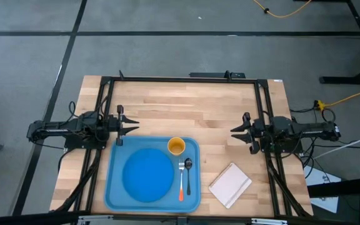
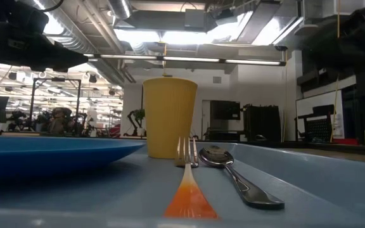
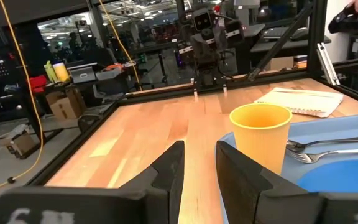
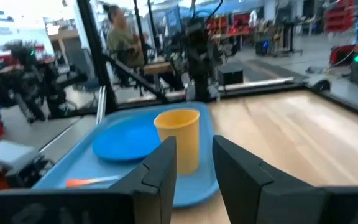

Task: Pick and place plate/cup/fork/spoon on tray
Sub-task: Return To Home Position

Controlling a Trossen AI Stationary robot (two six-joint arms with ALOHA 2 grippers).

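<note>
The light-blue tray (image 1: 114, 194) lies near the table's front. On it rest the round blue plate (image 1: 147, 175), the upright orange-yellow cup (image 1: 176, 147), the fork (image 1: 181, 180) with an orange handle tip, and the dark spoon (image 1: 188, 175) beside it. My left gripper (image 1: 134, 122) is open and empty at the table's left side, above the tray's far left corner. My right gripper (image 1: 234, 132) is open and empty at the right side. The cup also shows in the left wrist view (image 3: 260, 137) and in the right wrist view (image 4: 179, 140).
A small white rectangular pad (image 1: 230, 185) lies on the table right of the tray. A dark frame (image 1: 180, 79) runs round the tabletop. Bare wood lies between the two grippers, beyond the tray. A person shows in the room in the right wrist view (image 4: 120, 34).
</note>
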